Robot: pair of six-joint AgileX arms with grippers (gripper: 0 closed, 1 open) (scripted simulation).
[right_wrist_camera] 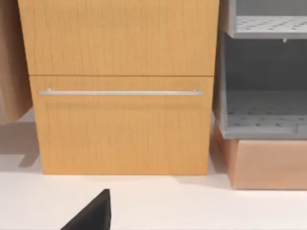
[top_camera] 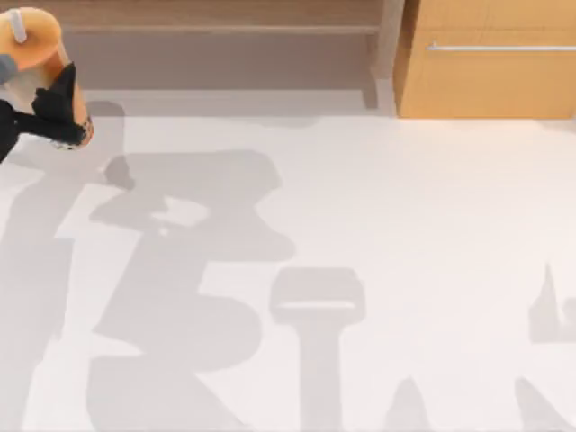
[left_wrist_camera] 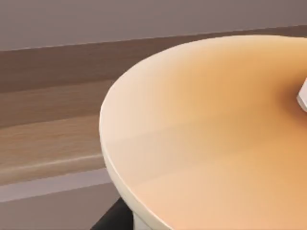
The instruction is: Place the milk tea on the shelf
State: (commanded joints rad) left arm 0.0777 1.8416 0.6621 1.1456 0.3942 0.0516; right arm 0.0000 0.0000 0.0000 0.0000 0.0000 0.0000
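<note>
the left gripper (top_camera: 59, 115) is clamping the milk tea (top_camera: 40, 54) round its smooth, slippery side at the table's (top_camera: 360, 225) far left, just before the pale wooden shelf (top_camera: 225, 29). it is looking light but top-heavy; a mid-body hold suits it. its lid (left_wrist_camera: 211, 129) is showing flat and glossy.

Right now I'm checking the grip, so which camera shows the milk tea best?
The top view: most of the milk tea shows there, clamped by the left gripper near the shelf. The left wrist view gives a close look at its lid.
</note>
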